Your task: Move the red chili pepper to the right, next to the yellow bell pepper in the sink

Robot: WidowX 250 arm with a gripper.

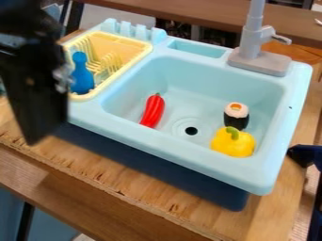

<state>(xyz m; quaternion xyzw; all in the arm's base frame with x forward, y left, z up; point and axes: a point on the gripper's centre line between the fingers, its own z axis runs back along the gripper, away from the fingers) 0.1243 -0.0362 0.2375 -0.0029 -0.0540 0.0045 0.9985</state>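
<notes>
Wooden table (94,162), pale-blue sink (189,151), black gripper (39,99) (open or closed, I cannot tell) near yellow rack (146,48).

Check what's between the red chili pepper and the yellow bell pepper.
The sink drain lies between the red chili pepper and yellow bell pepper; camera view shows it.
</notes>
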